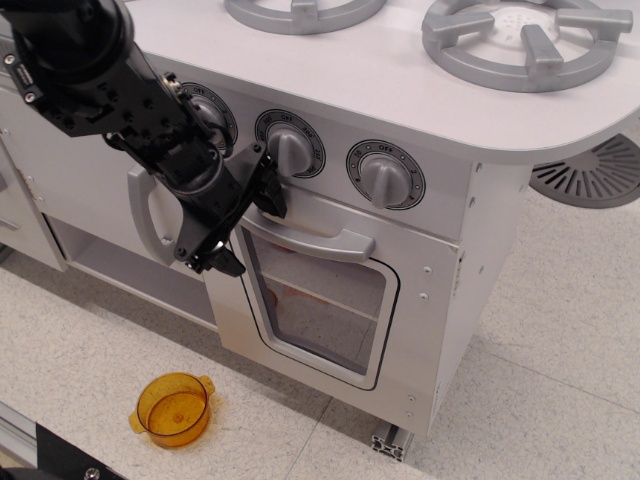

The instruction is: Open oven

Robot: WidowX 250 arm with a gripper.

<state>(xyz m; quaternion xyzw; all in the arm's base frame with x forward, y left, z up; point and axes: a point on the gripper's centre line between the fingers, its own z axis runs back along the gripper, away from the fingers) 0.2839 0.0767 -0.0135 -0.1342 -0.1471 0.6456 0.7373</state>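
Observation:
The white toy oven (440, 290) stands in the middle of the view. Its door (235, 320) has a rounded clear window (320, 300) and a wide horizontal grey bar handle (325, 241), and looks closed. My black gripper (245, 230) is open at the left end of that handle. One fingertip (268, 196) sits above the handle end, just below the middle knob. The other fingertip (224, 263) is lower, at the door's left edge. I cannot tell whether the fingers touch the handle.
Three grey knobs (385, 176) line the panel above the door. A vertical grey cabinet handle (145, 215) is just left of my gripper. An orange bowl (175, 408) lies on the floor in front. Grey burners (520, 40) sit on the stovetop.

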